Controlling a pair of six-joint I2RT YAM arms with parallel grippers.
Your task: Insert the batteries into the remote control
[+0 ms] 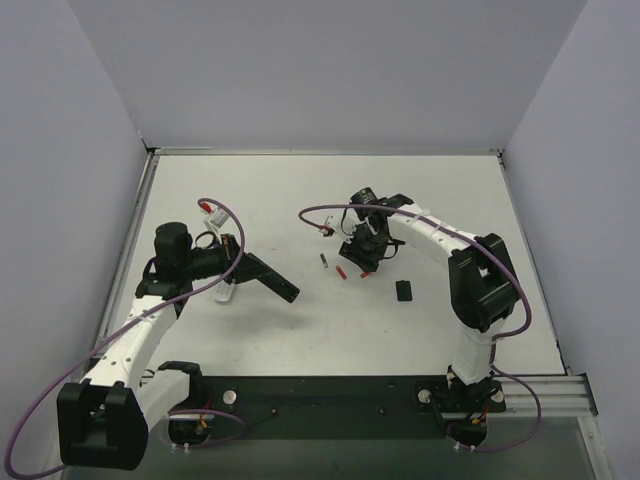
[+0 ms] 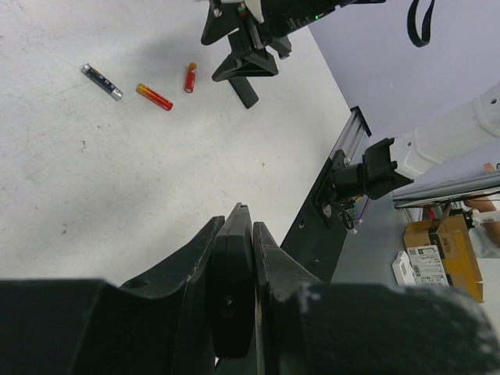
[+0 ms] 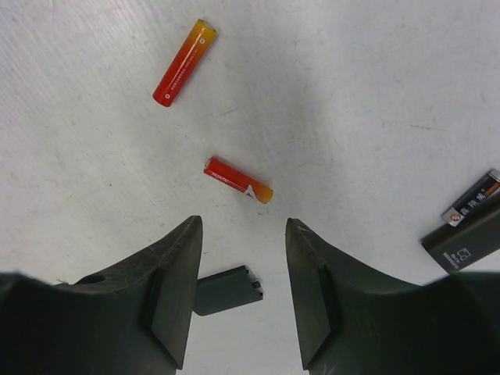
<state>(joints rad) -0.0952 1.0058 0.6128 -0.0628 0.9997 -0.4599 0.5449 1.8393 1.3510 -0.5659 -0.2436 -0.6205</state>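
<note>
Black plastic marks the key pieces in the overhead view. The left gripper (image 1: 243, 266) is clamped on one end of the remote (image 1: 272, 282) and holds it slanted toward the middle of the table (image 1: 250, 190), probably so the other arm can reach it. I cannot tell whether its far tip rests on the surface. Near that tip three cells lie in a loose row: a grey battery (image 1: 323, 262), a red battery (image 1: 341, 272), and a second red battery (image 1: 366, 273) just below the right gripper (image 1: 366, 252). The battery cover (image 1: 404, 291) lies apart to the right, so the compartment is likely open. Nothing shows whether it holds a cell.

From the left wrist, the fingers (image 2: 191, 269) press together on the remote's thin edge. The compartment is hidden here. All three cells lie loose on the table beyond, none touching another.

From the right wrist, the fingers (image 3: 168, 297) stand apart with nothing between them, aimed down at the second red battery just ahead of the gap. It lies nearly across that gap, so a clean pinch probably needs a wrist turn. The cover shows on the table below.
</note>
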